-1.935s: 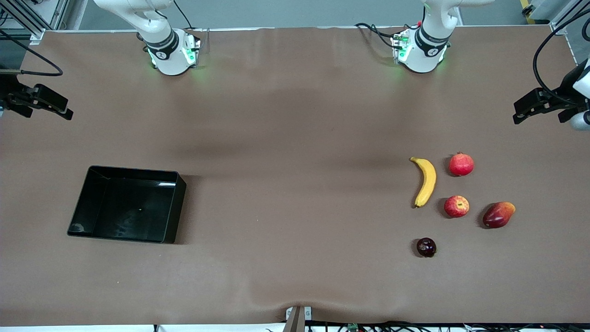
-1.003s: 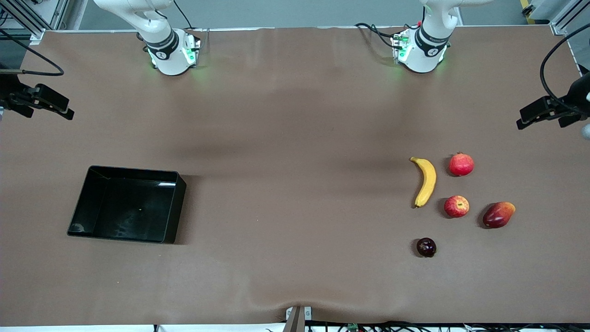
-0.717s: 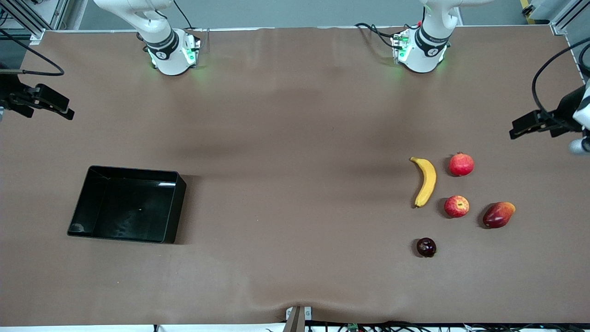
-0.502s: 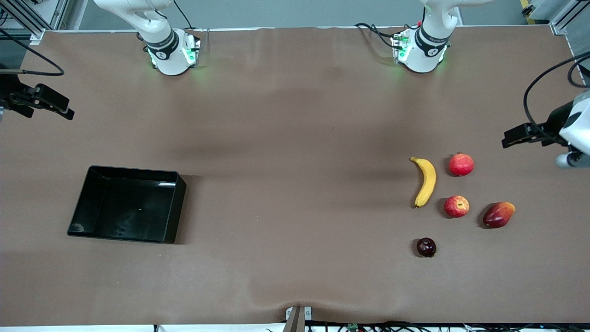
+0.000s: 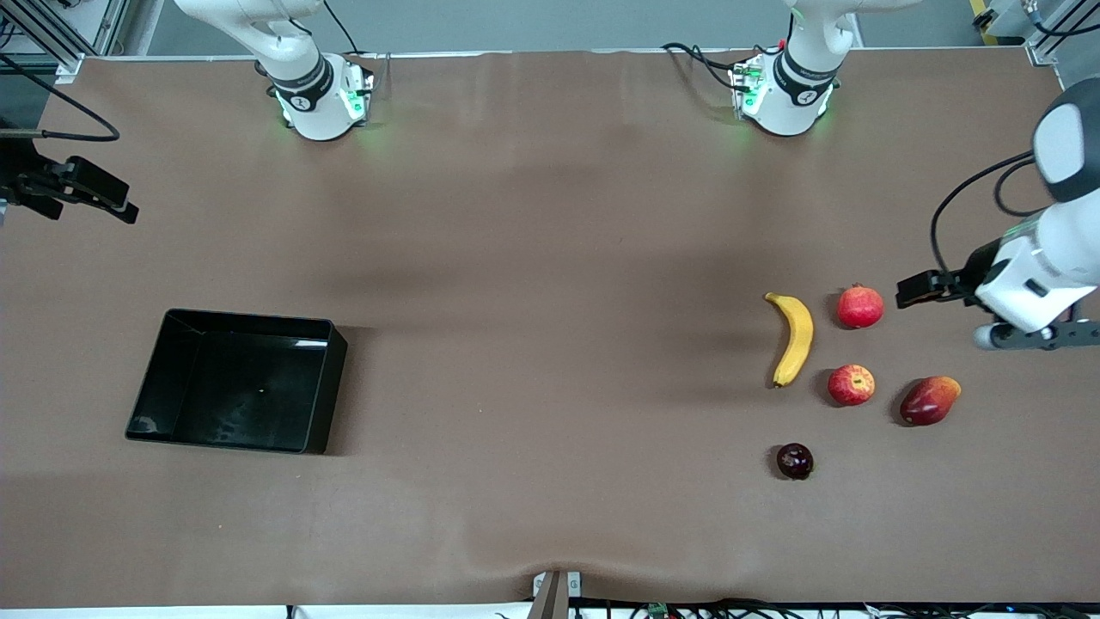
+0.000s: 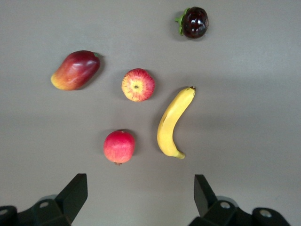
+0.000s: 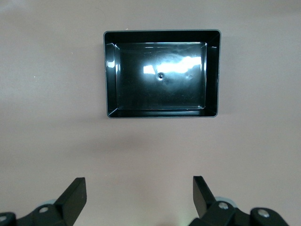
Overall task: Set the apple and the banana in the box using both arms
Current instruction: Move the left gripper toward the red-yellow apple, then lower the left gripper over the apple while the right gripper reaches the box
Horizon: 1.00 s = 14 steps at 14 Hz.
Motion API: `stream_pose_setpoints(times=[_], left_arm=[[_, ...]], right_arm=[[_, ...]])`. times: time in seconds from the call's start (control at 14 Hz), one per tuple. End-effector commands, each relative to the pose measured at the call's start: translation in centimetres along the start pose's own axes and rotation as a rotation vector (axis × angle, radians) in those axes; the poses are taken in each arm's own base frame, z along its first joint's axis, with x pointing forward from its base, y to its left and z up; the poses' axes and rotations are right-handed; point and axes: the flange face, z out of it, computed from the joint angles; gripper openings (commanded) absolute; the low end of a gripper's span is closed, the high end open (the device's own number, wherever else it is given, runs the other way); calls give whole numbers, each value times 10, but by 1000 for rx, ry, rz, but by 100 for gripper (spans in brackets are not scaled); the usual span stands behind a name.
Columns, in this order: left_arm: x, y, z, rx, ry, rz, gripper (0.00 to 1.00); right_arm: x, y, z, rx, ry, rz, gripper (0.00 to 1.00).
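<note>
The left gripper (image 6: pixel 140 200) is hanging with its black fingers (image 6: pixel 75 193) spread wide and gripping nothing, over bare table (image 5: pixel 550 344) just beside the pomegranate (image 5: pixel 860 307), at the left arm's end. The right gripper (image 7: pixel 139 197) is waiting with its fingers (image 7: pixel 75 194) equally wide apart and empty, up over the table edge at the right arm's end.

Below the left gripper the fruit is sitting in a loose cluster on the matte brown table. The banana (image 5: pixel 794 338) is lying flat, smooth and yellow, its long axis running from near the front camera toward the robots' bases, the dark tip at the end toward the front camera and the curve bowing toward the left arm's end. The apple (image 5: pixel 852 384) is resting just beside it, round, red streaked with yellow, stem dimple facing up, nearer the front camera than the pomegranate. A red-orange mango (image 5: pixel 929 400) is lying near the apple, and a dark glossy round fruit (image 5: pixel 795 461) is sitting nearest the camera.

The box (image 5: pixel 320 387), a glossy black plastic tray with low walls, is standing well apart, toward the right arm's end, holding nothing.
</note>
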Motion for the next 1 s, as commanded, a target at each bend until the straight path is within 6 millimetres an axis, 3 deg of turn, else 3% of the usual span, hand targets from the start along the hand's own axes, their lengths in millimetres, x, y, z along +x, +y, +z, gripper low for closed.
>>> stream_pose_setpoints(times=[0.0,0.21,0.36,0.57,0.72,0.79,0.93], left_arm=[[-1,12,33,17,21,-9,100],[-2,13,75,13,64,-8,100],[0,10,101,38,82,21,100],[12,10,127,94,90,71,100],[23,3,144,125,112,132,100],[28,-1,153,131,134,164,100],[37,-19,172,128,153,180,100]], right_arm=[[-1,-6,-2,-8,8,-8,100],[8,-13,11,-8,-10,-17,100],[19,-23,32,-10,-47,-47,100],[42,-19,76,-27,-119,-56,100],[61,-1,111,-36,-165,-28,100],[74,15,119,-40,-130,-27,100],[92,24,128,-51,-55,-34,100]])
